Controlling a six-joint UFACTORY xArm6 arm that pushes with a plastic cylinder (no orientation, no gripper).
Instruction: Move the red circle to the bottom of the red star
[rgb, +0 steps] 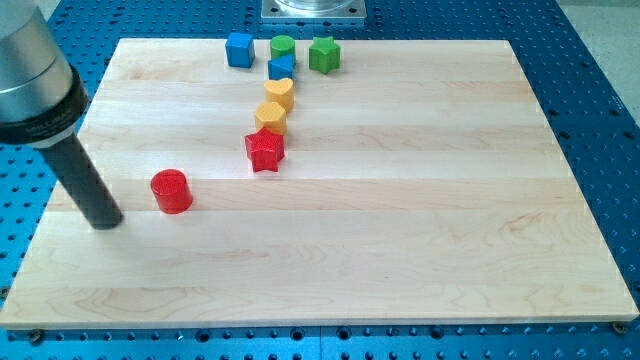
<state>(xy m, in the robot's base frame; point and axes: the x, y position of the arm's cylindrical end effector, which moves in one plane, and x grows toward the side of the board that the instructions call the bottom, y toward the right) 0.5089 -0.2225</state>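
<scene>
Item: red circle (171, 190), near left of board (400, 250), well left of and nearer than the red star (265, 150).
Tool: my tip (106, 222), a bare rod (no jaws to open or close), just left of the circle.
Method: push rightward, stopping below the star; avoid clipping it.

Bright, even light — soft shadows

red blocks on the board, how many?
2. The red circle sits toward the view's left, just right of my tip. The red star lies near the middle, below the yellow blocks. None looks hidden.
</scene>
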